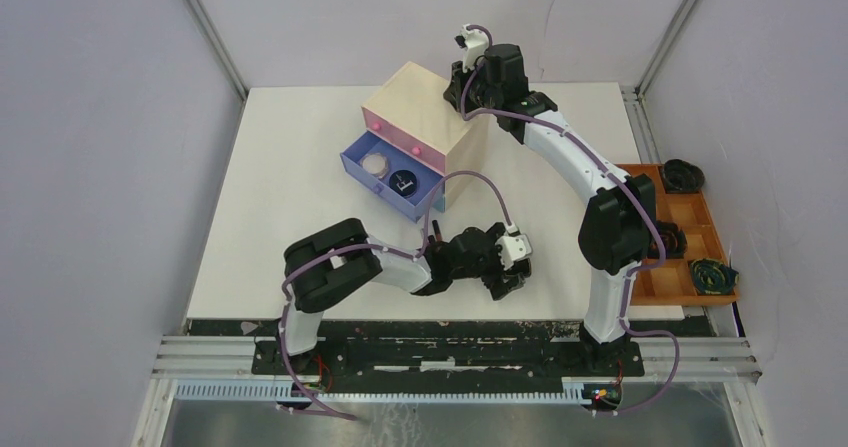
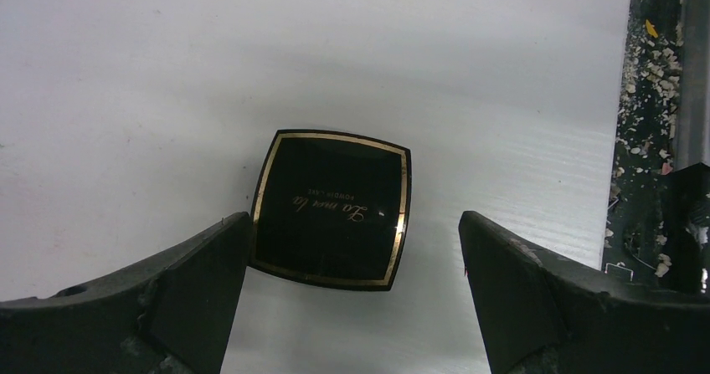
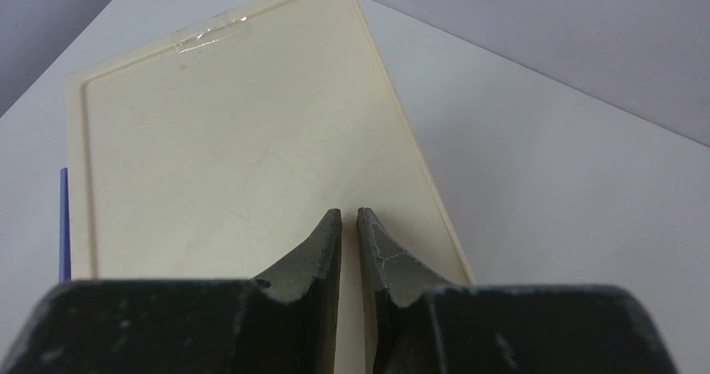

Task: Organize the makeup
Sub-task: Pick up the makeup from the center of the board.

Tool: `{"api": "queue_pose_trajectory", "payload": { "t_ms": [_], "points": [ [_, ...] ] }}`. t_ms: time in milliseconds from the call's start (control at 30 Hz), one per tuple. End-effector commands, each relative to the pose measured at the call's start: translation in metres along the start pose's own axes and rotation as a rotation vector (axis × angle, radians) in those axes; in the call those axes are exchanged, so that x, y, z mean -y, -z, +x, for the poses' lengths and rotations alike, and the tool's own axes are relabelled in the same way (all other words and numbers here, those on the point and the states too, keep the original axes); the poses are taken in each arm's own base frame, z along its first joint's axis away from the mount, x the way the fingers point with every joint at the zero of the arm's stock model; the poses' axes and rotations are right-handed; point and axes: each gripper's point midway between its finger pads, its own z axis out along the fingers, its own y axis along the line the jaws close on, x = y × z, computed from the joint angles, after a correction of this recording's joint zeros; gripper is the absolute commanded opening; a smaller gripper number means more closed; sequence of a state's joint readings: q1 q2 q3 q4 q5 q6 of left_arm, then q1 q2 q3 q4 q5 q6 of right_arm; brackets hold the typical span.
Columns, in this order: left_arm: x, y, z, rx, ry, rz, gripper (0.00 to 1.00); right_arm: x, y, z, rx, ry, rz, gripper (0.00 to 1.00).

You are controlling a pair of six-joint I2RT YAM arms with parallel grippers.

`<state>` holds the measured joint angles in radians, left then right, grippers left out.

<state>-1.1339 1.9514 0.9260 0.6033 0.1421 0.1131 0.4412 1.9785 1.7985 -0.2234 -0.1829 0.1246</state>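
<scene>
Black fingers of the left gripper (image 2: 353,223) fill the bottom of its wrist view, spread wide on either side of a black square compact (image 2: 331,209) with a gold border and gold script on its lid. It lies flat on the white table (image 2: 167,73), near the front edge. The finger on the view's left sits right against its corner, and the other stands clear. Farther back, the beige box (image 1: 425,102) has its purple drawer (image 1: 352,159) pulled out, holding a pale round jar (image 1: 376,164) and a second compact (image 1: 404,183). Over the box's top, the right gripper (image 3: 350,212) has its jaws almost pressed together with only a slit between them, holding nothing. An orange-brown tray (image 1: 688,211) with dark coiled items (image 1: 712,275) sits at the table's right edge.
</scene>
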Motion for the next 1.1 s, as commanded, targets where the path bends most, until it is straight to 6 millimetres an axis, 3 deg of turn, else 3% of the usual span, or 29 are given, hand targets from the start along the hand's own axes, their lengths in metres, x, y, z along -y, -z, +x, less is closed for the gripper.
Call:
{"api": "queue_pose_trajectory", "payload": {
  "t_ms": [0, 233, 400, 633, 733, 1067],
  "points": [
    [0.007, -0.008, 0.001, 0.034, -0.008, 0.044, 0.99, 0.043, 0.04, 0.237, -0.773, -0.093, 0.157, 0.2],
    [0.009, -0.011, 0.011, -0.01, 0.015, 0.05, 1.0, 0.043, 0.04, 0.239, -0.777, -0.095, 0.154, 0.2],
    [0.013, -0.017, 0.031, -0.078, 0.037, 0.072, 0.85, 0.043, 0.041, 0.237, -0.773, -0.093, 0.154, 0.2],
    [0.001, -0.014, 0.065, -0.153, 0.05, -0.018, 0.89, 0.042, 0.042, 0.236, -0.768, -0.096, 0.147, 0.2],
    [-0.005, -0.012, 0.069, -0.161, 0.048, -0.052, 1.0, 0.042, 0.041, 0.236, -0.769, -0.098, 0.145, 0.2],
    [-0.014, -0.003, 0.061, -0.162, 0.105, -0.126, 0.99, 0.043, 0.04, 0.234, -0.763, -0.099, 0.143, 0.2]
  ]
}}
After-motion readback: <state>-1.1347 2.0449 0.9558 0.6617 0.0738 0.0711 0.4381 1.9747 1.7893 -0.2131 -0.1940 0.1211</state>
